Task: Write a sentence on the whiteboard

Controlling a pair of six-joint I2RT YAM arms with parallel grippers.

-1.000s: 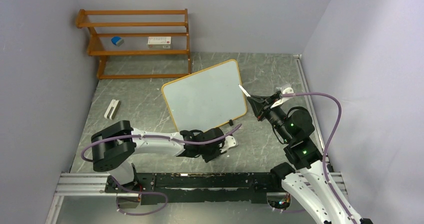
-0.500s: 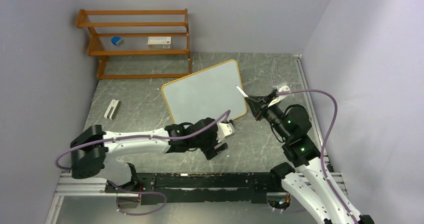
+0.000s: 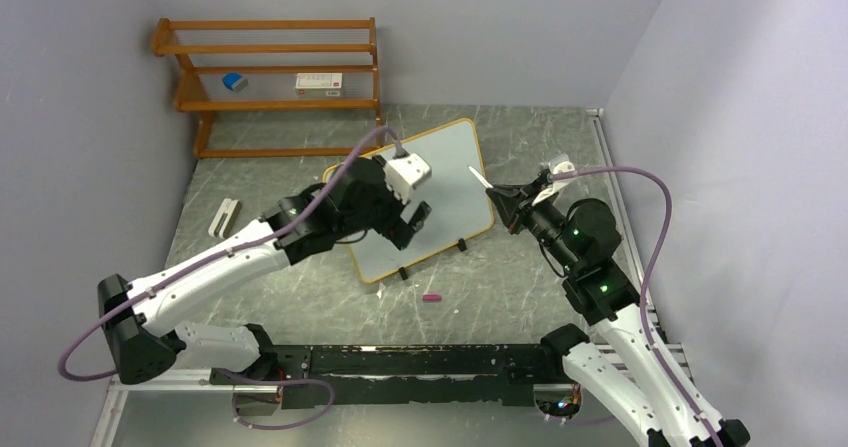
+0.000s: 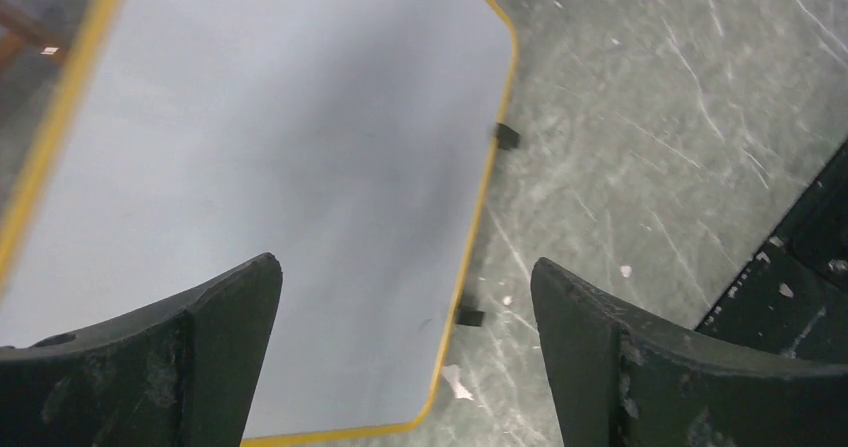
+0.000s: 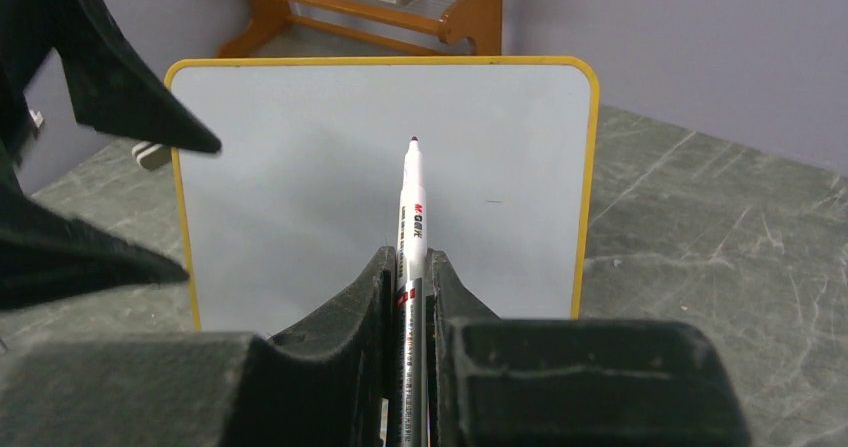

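The whiteboard (image 3: 445,157) stands tilted mid-table on two black feet, with a yellow frame (image 4: 478,227). No sentence is in view on its face (image 5: 300,167), only a tiny dark mark. My left gripper (image 3: 412,219) hovers open over the board's near half, nothing between its fingers (image 4: 405,265). My right gripper (image 3: 503,200) is at the board's right edge, shut on a white marker (image 5: 412,207). The uncapped tip (image 3: 476,175) points at the board, just short of it.
A small purple cap (image 3: 432,296) lies on the table in front of the board. A wooden shelf (image 3: 270,87) at the back left holds a blue item (image 3: 235,81) and a box (image 3: 320,82). A white object (image 3: 224,217) lies left of the board. Walls close both sides.
My left arm rose from the table in front of the board and swung up over it, its gripper opening wide. The purple cap now lies where it was. The right gripper edged left.
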